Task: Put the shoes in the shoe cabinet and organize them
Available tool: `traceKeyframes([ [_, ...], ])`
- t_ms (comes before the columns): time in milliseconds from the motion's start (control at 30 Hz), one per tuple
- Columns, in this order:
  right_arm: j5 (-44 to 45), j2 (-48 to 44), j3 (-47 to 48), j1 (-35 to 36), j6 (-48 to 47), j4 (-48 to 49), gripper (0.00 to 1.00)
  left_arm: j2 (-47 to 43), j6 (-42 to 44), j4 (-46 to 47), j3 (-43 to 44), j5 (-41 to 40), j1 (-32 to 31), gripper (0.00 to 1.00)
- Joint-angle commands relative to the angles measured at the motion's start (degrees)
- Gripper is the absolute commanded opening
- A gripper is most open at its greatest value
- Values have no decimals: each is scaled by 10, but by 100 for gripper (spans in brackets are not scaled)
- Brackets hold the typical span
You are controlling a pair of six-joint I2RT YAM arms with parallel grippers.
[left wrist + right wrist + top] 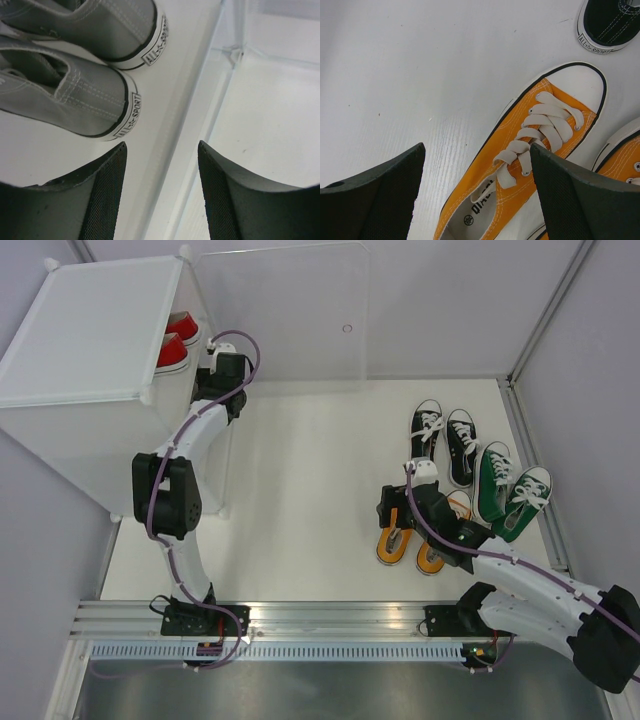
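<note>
Over at the far-left shoe cabinet [90, 340], red pair [172, 345] and grey pair [75, 95] shelved, left gripper [161, 145] parted, empty, beside the grey. Right side of table [300, 490]: orange pair [545, 115], black pair [445, 440], green pair [510, 490] waiting, right gripper [476, 150] wide above orange.

The shoe cabinet [90, 340] is milky, translucent plastic with a dull finish. Its door panel [290, 310] is clear and smooth. The grey shoes [75, 95] are woven canvas with raised stitching, banded by a smooth white sole with printed lettering. The orange shoe [530, 150] is the same cloth, with flat white fabric laces and a smooth white toe cap. The counter [300, 490] is white, faintly glossy and finely grained. A rail [330, 618] along its near edge looks like brushed metal. The left end effector [162, 150] and right end effector [477, 147] have dark matt fingers [107, 200] with finely cross-hatched inner faces.
</note>
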Motion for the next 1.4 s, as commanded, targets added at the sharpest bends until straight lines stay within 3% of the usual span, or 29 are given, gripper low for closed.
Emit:
traceKeyframes([
  [0, -2, -14, 14, 3, 1, 9, 89, -10, -18, -5, -5, -57, 4, 63],
  [400, -2, -7, 14, 3, -2, 12, 89, 95, 15, -2, 82, -59, 20, 63],
  [700, -4, 3, 17, 3, -3, 13, 89, 115, 41, 20, 148, -67, 27, 63],
  [900, -10, -1, 15, 3, -4, 15, 89, 66, 26, 19, 79, -36, -1, 71],
  [1100, -3, -12, 24, 3, -1, 8, 88, -15, -12, -14, 9, 20, -74, 79],
  [1367, 143, -27, 88, 3, 74, -143, 88, -138, -114, -94, -83, 169, -193, 85],
])
